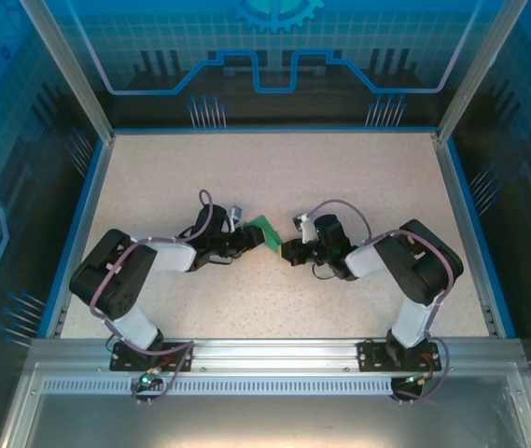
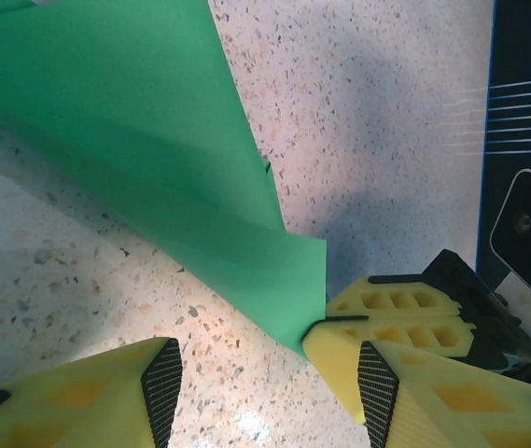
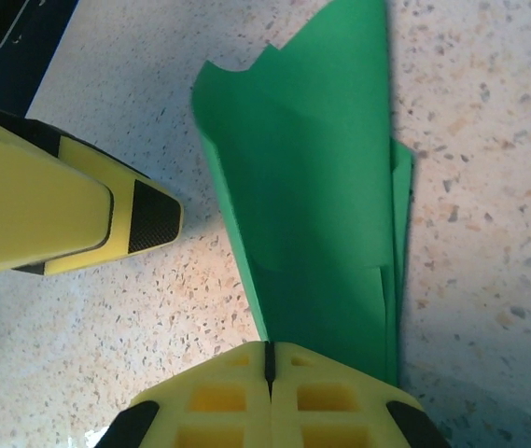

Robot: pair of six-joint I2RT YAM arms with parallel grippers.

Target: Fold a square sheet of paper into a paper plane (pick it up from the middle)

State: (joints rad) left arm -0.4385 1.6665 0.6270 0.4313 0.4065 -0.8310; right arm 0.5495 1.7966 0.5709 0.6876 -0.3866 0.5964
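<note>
Both arms meet at the middle of the table, and between them sits the green paper, folded into a narrow layered strip.

Over to the right gripper: its yellow fingers are pressed flat together, with just a thin dark seam between them. They are clamped on the near end of the paper, which rises out of that pinch and fans away across the speckled surface. Its layers show as stepped edges along the right side.

Now the left gripper: its jaws stand apart at roughly half width, with bare table between the black pads. The paper's pointed corner lies just ahead of that gap, but neither pad is on it. In the left wrist view the right-hand finger sits just beside the right gripper's closed tips; I can't tell whether they touch. In the right wrist view the other left finger lies to the left of the paper, close to it but clear of it.
</note>
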